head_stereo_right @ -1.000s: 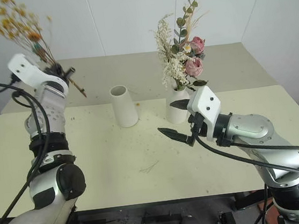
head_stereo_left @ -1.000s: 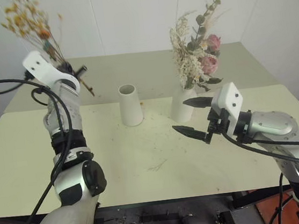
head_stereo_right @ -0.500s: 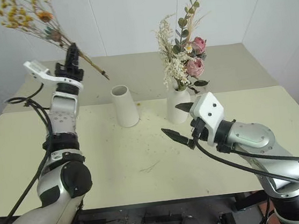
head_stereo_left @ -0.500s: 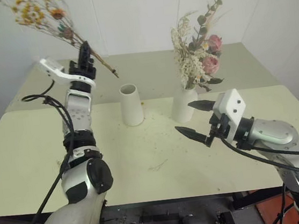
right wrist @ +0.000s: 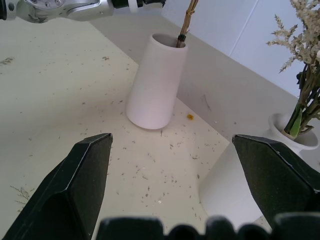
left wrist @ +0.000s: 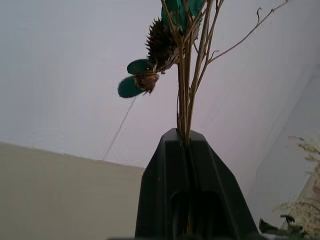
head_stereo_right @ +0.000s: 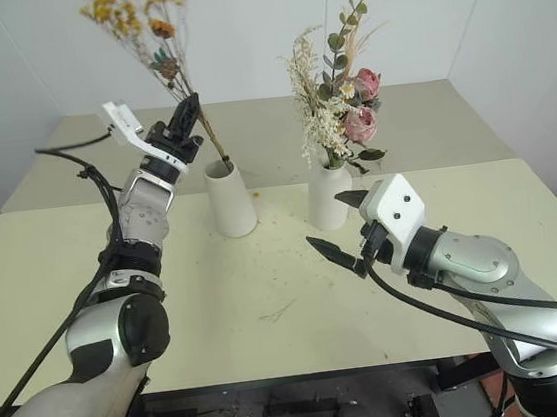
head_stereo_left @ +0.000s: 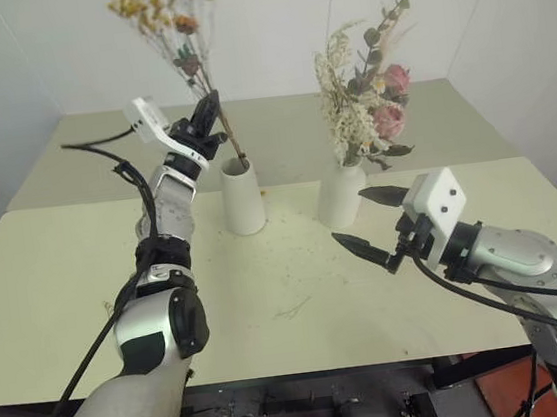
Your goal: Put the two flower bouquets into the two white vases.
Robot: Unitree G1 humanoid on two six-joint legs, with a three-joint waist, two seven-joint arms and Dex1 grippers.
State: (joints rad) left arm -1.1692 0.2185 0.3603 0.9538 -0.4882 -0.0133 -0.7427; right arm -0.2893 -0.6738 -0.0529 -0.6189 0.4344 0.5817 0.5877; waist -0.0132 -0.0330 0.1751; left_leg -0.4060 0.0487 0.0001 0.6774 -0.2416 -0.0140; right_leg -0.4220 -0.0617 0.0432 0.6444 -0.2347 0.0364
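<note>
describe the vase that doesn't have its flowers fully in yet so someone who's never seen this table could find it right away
On the pale green table, two white vases stand side by side near the middle seam. It is the tapered vase on the robot's left, wide-mouthed with straight sides. Unlike the narrow-necked vase that holds the pink bouquet, it has only the stem tips of the yellow-orange bunch at its mouth, gripped by the left gripper.

place: bare test room (lab-like) | evidence: blank white walls (head_stereo_left: pixel 267 19), plain cream tables (head_stereo_left: pixel 47 295)
</note>
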